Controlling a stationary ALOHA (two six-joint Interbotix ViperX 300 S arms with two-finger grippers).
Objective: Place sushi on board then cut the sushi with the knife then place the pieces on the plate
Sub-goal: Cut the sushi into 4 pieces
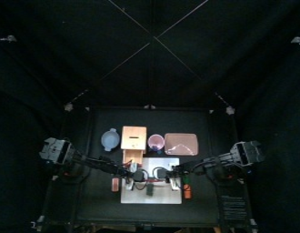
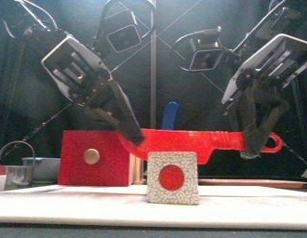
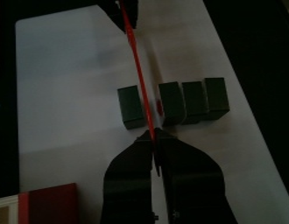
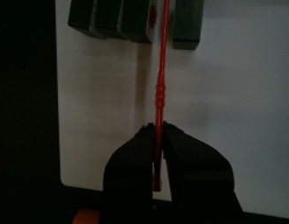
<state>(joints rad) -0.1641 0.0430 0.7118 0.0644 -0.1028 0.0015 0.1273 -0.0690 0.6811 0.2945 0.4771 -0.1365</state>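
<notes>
Thin red knife between blocky green sushi pieces, flat white board

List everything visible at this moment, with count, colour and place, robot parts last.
board: one, white, front centre of the table.
sushi pieces: four, dark green, on the board, one apart from the other three.
red knife: one, red, held level above the sushi, over the gap.
box: one, pale wood with a red front, back of the table.
bowl: one, blue-grey, left of the box.
cup: one, pink, between box and tray.
blue knife: one, blue, upright in the cup.
tray: one, pink, back right.
left fingers: black, shut on the red knife's blade end.
right fingers: black, shut on its handle.
</notes>
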